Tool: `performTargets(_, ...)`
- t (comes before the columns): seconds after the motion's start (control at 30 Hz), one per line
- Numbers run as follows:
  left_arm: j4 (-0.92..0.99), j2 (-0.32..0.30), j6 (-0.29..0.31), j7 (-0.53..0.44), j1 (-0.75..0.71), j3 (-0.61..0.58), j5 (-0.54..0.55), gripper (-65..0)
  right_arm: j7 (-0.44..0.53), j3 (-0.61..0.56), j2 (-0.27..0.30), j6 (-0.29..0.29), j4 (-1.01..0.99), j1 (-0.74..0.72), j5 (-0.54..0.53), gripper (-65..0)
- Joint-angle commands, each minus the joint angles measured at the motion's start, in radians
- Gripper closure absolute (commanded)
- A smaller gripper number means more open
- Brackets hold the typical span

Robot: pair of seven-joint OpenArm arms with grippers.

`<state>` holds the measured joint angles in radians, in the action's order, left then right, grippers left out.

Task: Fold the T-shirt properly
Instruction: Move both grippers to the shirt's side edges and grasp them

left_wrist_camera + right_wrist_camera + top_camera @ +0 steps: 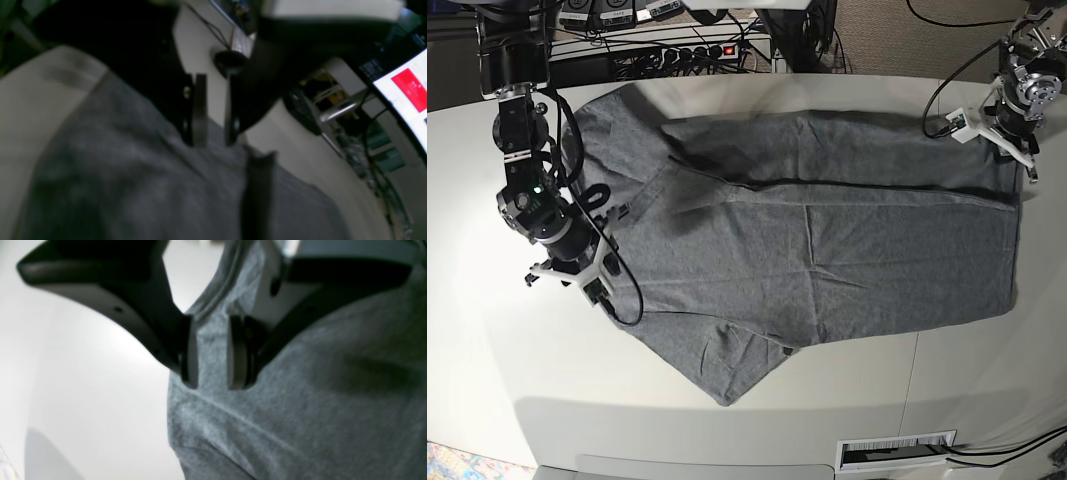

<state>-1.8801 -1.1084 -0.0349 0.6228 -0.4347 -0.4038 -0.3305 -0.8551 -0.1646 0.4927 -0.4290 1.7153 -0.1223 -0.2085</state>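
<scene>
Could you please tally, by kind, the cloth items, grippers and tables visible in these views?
T-shirt: 1
Grippers: 2, the left gripper and the right gripper, each open with its jaws apart over the grey fabric
Table: 1
Total: 4

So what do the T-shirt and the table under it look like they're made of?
T-shirt: soft knit, likely cotton jersey; heathered grey flecks, matte, and it creases and drapes easily.
Table: smooth, hard off-white top, probably laminate or painted board; faint sheen, with a thin seam line.
</scene>
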Motion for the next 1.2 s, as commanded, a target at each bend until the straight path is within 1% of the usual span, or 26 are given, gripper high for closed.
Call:
performTargets(0.0,-0.027,-0.023,-0.026,0.013,0.006,0.011,-0.016,-11.3,0.022,0.008,0.010,0.004,-0.001,-0.031,0.000,-16.1)
performTargets(0.07,-0.053,-0.023,-0.033,0.015,0.006,0.029,-0.018,-11.3,0.024,0.008,0.006,0.004,-0.025,-0.048,0.000,-16.1)
performTargets(0.13,-0.067,-0.022,-0.060,-0.008,0.006,0.063,-0.012,-11.2,0.024,0.008,0.005,0.004,-0.035,-0.061,0.000,-16.1)
performTargets(0.17,-0.069,-0.022,-0.063,-0.031,0.006,0.087,0.008,-11.2,0.021,0.008,0.005,0.004,-0.036,-0.061,0.000,-16.1)
performTargets(0.23,-0.069,-0.022,-0.050,-0.078,0.006,0.143,0.103,-11.2,0.014,0.008,0.002,0.004,-0.036,-0.060,-0.001,-16.1)
performTargets(0.3,-0.068,-0.022,-0.013,-0.118,0.006,0.200,0.202,-10.9,-0.011,0.005,-0.001,0.002,-0.036,-0.057,-0.014,-15.9)
performTargets(0.33,-0.067,-0.021,0.019,-0.127,0.006,0.224,0.241,-10.5,-0.041,-0.004,-0.002,0.002,-0.036,-0.056,-0.025,-14.8)
performTargets(0.4,-0.064,-0.019,0.097,-0.137,0.006,0.260,0.299,-7.0,-0.125,-0.041,-0.002,-0.029,-0.036,-0.055,-0.039,-7.5)
performTargets(0.43,-0.060,-0.019,0.134,-0.151,0.006,0.269,0.318,-3.7,-0.164,-0.070,-0.001,-0.055,-0.036,-0.055,-0.038,-2.7)
performTargets(0.47,-0.054,-0.019,0.165,-0.173,0.006,0.271,0.331,0.0,-0.186,-0.103,0.003,-0.066,-0.036,-0.055,-0.038,0.0)
performTargets(0.53,-0.035,-0.016,0.213,-0.222,0.006,0.270,0.349,0.0,-0.185,-0.168,0.014,-0.066,-0.036,-0.055,-0.035,0.0)
performTargets(0.63,0.017,0.006,0.266,-0.272,0.018,0.269,0.354,0.0,-0.184,-0.236,0.017,-0.066,-0.039,-0.055,-0.006,0.0)
performTargets(0.67,0.038,0.014,0.278,-0.295,0.026,0.269,0.354,0.0,-0.183,-0.251,0.017,-0.065,-0.042,-0.056,0.011,0.0)
performTargets(0.73,0.077,0.033,0.281,-0.327,0.050,0.269,0.352,0.0,-0.186,-0.266,0.017,-0.064,-0.042,-0.055,0.037,0.0)
performTargets(0.8,0.102,0.050,0.280,-0.352,0.080,0.269,0.350,0.0,-0.201,-0.267,0.017,-0.064,-0.042,-0.055,0.037,0.0)
performTargets(0.87,0.105,0.063,0.283,-0.358,0.112,0.269,0.351,0.0,-0.229,-0.266,0.017,-0.064,-0.042,-0.055,0.037,0.0)
performTargets(0.93,0.105,0.068,0.309,-0.370,0.141,0.269,0.363,0.0,-0.238,-0.266,0.018,-0.063,-0.042,-0.055,0.037,0.0)
performTargets(1.0,0.105,0.074,0.335,-0.378,0.168,0.269,0.399,0.0,-0.241,-0.266,0.017,-0.063,-0.042,-0.055,0.037,0.0)
performTargets(1.1,0.126,0.099,0.385,-0.388,0.200,0.269,0.426,0.0,-0.241,-0.266,0.017,-0.063,-0.042,-0.055,0.037,0.0)
performTargets(1.17,0.169,0.119,0.424,-0.413,0.209,0.269,0.433,0.0,-0.242,-0.266,0.017,-0.063,-0.042,-0.055,0.037,0.0)
